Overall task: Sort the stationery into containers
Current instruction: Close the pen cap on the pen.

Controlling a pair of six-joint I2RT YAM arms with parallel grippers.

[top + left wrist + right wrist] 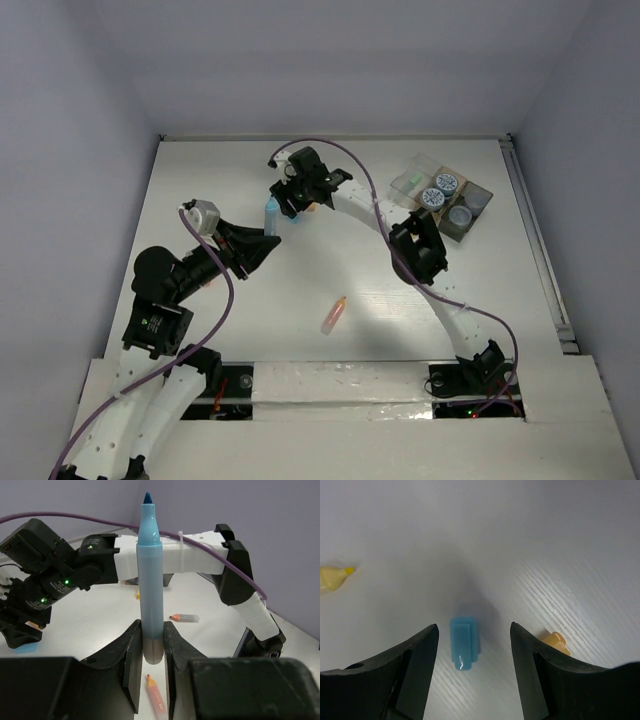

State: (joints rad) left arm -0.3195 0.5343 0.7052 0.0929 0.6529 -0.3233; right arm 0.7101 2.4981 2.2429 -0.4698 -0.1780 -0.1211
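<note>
Your left pincer (152,645) clenches the pale blue plastic marker (151,570), upright at frame centre, near its base. Your right pincer (473,630), released, straddles the small blue plastic cap (465,644) on the worktop (520,540), lower centre. Likely light, rigid, slick: pinch its flat sides.

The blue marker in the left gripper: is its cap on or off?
Off: the blue marker shows its bare pointed tip, no cap over it.

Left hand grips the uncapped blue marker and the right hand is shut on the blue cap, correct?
No. In the right wrist view the right hand is open; the blue cap lies untouched on the table between its jaws. The left hand does grip the uncapped blue marker.
</note>
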